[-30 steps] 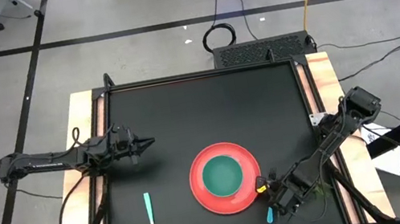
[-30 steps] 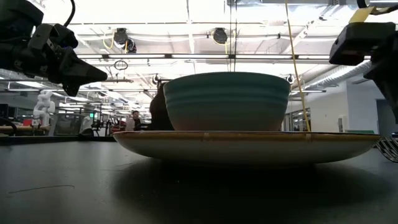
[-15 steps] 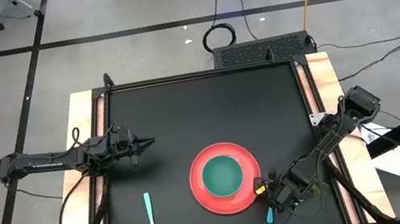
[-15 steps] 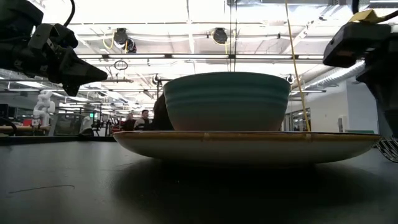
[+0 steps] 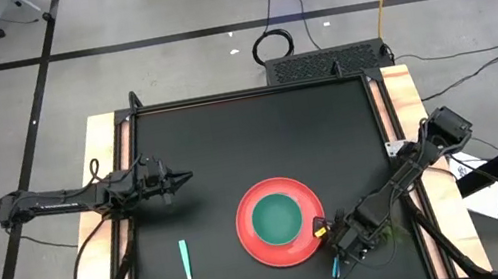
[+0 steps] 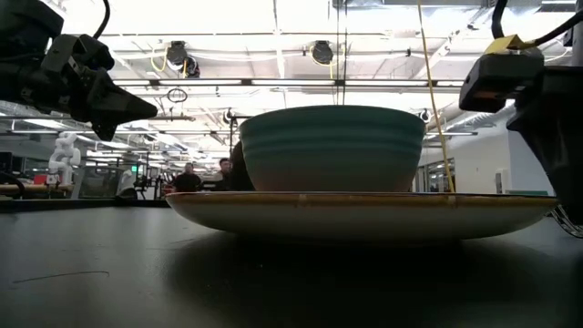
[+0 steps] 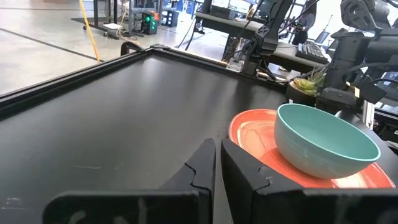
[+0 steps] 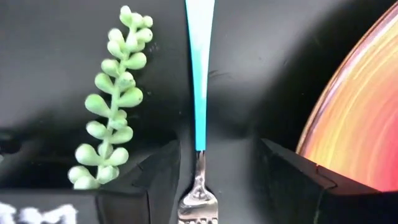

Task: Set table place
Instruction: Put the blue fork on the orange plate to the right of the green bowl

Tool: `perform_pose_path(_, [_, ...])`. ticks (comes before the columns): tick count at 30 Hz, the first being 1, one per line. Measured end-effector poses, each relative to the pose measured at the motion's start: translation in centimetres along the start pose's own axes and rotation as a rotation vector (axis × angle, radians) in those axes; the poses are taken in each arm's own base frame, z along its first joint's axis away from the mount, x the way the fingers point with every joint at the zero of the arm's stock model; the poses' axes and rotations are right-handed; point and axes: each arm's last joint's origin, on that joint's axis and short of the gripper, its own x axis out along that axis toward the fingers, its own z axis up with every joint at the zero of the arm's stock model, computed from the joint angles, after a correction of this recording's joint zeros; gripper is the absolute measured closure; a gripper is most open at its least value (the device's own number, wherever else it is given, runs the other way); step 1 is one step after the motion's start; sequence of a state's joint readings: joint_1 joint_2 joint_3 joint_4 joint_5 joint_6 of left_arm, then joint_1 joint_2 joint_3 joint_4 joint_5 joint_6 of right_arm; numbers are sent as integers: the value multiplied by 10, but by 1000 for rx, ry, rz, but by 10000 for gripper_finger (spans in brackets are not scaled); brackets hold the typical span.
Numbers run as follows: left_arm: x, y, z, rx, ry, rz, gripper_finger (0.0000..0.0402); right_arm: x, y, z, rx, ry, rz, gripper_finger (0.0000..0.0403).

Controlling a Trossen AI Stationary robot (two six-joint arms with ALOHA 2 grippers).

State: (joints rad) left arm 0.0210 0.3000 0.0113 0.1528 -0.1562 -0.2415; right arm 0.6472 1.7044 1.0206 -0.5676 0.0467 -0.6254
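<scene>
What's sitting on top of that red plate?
A green bowl sits on the red plate, about centred. The bowl looks empty. The plate's middle underneath is covered by the bowl, so nothing there can be seen.

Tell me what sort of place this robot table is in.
Probably a robotics lab or workshop: cables trail across the taped concrete floor, and beyond the table stretch workbenches and ceiling pipes.

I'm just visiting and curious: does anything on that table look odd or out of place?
One thing: a leafy green plant in a dark pot stands on the black table right beside the fork, next to the red plate. It is no tableware. The right gripper hovers over the fork, jaws open. The green bowl sits squarely on the plate.
</scene>
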Motion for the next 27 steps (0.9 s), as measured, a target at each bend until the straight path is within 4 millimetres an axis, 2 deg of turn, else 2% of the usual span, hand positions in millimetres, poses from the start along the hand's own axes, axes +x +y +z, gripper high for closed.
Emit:
perform_pose_path(10, [0,0,0,0,1,0,371,11,0,2,10,2,33,195])
perform_pose_path(14, [0,0,0,-1,2,0,371,12,0,2,10,3,35,209])
perform_pose_path(19, [0,0,0,0,2,0,371,12,1,1,25,7,43,261])
perform_pose_path(27, [0,0,0,-1,3,0,371,13,2,1,37,5,56,373])
